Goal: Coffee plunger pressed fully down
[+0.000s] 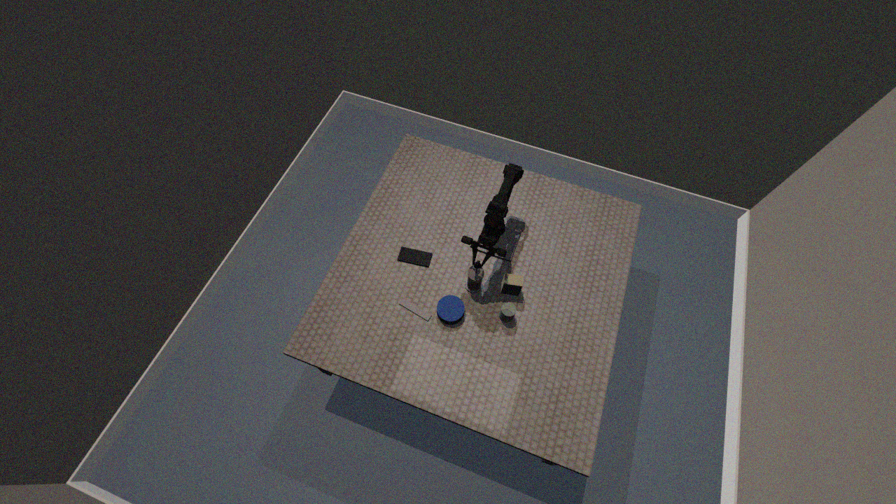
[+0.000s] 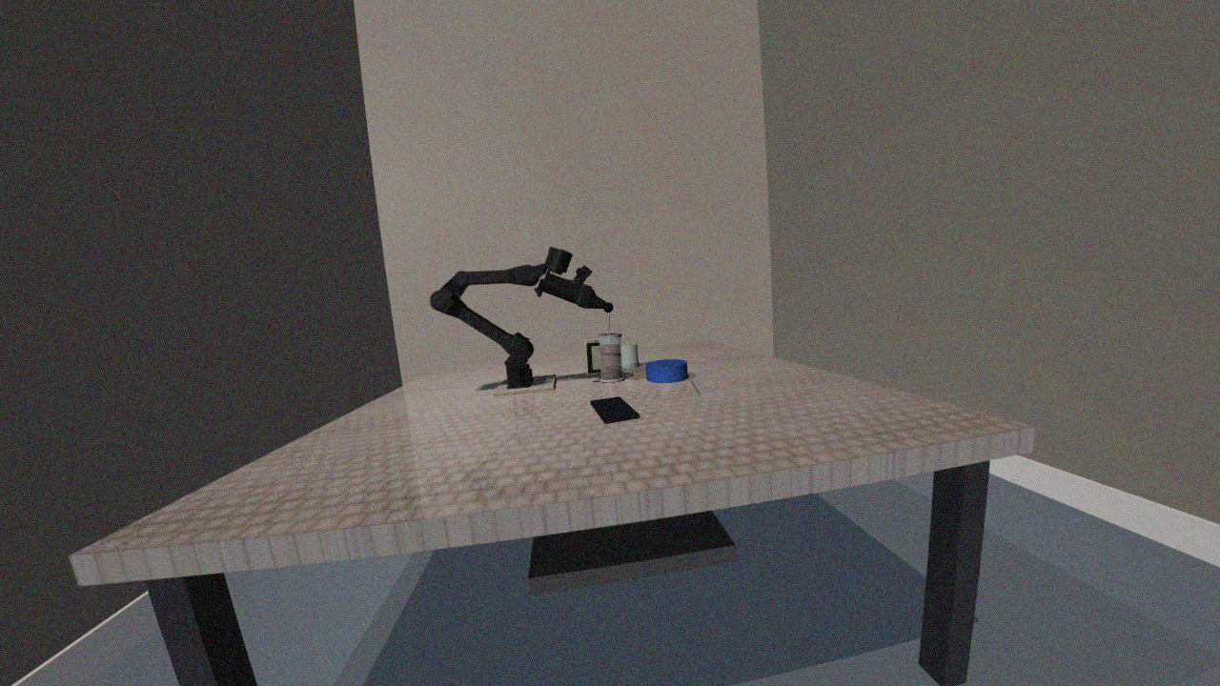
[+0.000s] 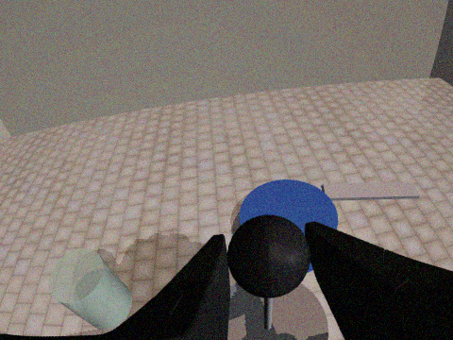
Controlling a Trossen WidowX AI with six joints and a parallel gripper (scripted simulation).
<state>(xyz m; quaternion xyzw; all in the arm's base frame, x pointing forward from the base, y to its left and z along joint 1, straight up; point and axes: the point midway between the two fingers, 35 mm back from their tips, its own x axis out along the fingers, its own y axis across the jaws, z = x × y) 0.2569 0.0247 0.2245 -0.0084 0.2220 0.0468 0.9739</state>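
Plunger rod [image 3: 268, 314] half hidden below knob [image 3: 268, 256] between fingers.

Patterned wooden table [image 2: 767, 443] carrying coffee press [image 2: 610, 358], blue round tin [image 2: 666, 371], pale green cup [image 2: 630, 355], black flat slab [image 2: 615, 410], dark box [image 1: 513, 285], arm base [image 2: 517, 373]

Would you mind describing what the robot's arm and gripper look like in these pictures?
The arm is a slim chain of matte black links with rounded, bulkier joints, rising from a small black base. A short cylinder sticks up near the wrist. The gripper has two plain black fingers, broad at the root and tapering to blunt tips. No cables, labels or markings can be made out.
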